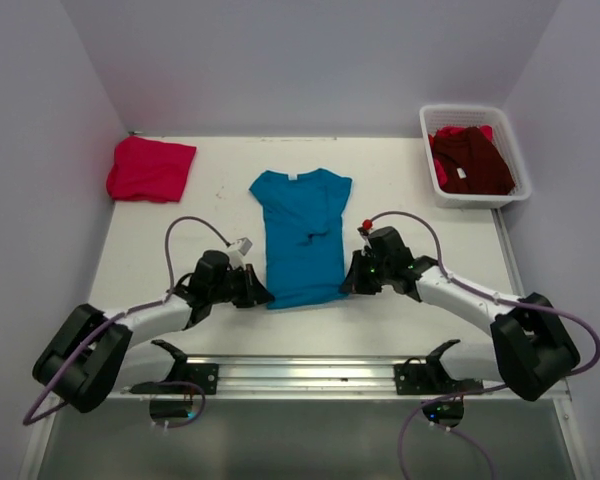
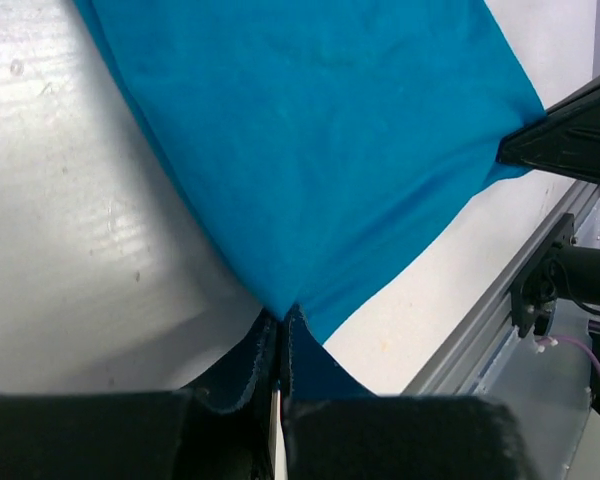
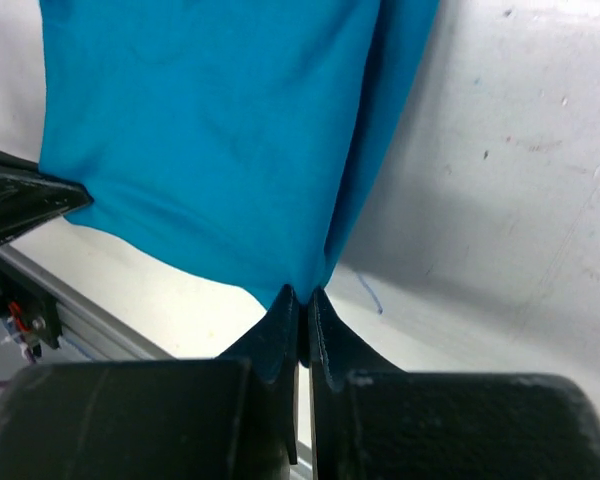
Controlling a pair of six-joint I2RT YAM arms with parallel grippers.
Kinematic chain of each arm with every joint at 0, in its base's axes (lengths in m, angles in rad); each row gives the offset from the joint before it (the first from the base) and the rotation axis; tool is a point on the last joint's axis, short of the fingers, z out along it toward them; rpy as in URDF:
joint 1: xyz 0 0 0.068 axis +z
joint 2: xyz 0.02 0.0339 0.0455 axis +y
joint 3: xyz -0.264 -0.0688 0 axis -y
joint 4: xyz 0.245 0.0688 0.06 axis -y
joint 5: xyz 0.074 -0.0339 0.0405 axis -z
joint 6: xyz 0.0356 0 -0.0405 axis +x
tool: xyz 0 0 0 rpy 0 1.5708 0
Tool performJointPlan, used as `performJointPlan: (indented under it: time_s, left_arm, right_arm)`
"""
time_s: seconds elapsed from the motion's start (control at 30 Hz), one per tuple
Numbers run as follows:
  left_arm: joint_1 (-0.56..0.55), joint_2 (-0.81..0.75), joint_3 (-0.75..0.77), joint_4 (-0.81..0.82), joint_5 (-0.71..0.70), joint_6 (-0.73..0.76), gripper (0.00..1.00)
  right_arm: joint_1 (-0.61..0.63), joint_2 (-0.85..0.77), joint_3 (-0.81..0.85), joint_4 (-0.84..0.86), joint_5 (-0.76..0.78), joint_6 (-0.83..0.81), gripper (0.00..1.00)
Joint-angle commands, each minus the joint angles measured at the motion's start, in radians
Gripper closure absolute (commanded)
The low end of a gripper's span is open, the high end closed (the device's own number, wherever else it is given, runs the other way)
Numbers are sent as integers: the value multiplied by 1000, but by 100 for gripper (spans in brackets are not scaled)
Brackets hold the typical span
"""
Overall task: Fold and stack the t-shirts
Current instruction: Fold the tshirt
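Teal-blue t-shirt (image 1: 302, 235) lies flat in the middle of the tabletop (image 1: 410, 190) with its sleeves spread out. My left hand (image 1: 263, 296) is clamped on its near-left hem corner and my right hand (image 1: 348, 285) on the near-right one. I judge it is not folded yet. The pinkish-red t-shirt (image 1: 150, 168) sits folded at the far left. The maroon t-shirt (image 1: 472, 160) is bunched in the basket (image 1: 520, 165), untouched.

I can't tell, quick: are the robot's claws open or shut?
Left gripper: shut on the soft teal-blue cloth t-shirt.
Right gripper: shut on the same t-shirt.
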Motion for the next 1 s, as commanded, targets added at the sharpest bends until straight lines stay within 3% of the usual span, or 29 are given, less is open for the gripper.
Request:
performJointPlan:
  time_s: [0.0,0.23,0.4,0.63,0.8,0.97]
  left_arm:
    - [-4,-148,8,-222,-36,14,100]
    - [-35,-430,65,-544,-55,-35,100]
    - [-75,-539,96,-713,-64,-88,100]
    - [-132,-705,202,-931,-179,-144,100]
    - [-133,-630,275,-879,-233,-70,100]
    - [-130,-449,347,-768,-279,13,100]
  right_arm:
    - [20,-95,-23,-92,0,4,100]
    - [130,-231,-11,-222,40,36,100]
    - [210,-294,4,-301,63,82,100]
    - [265,-409,43,-405,133,129,100]
    - [267,-336,136,-429,193,75,100]
    - [265,-200,228,-407,282,30,100]
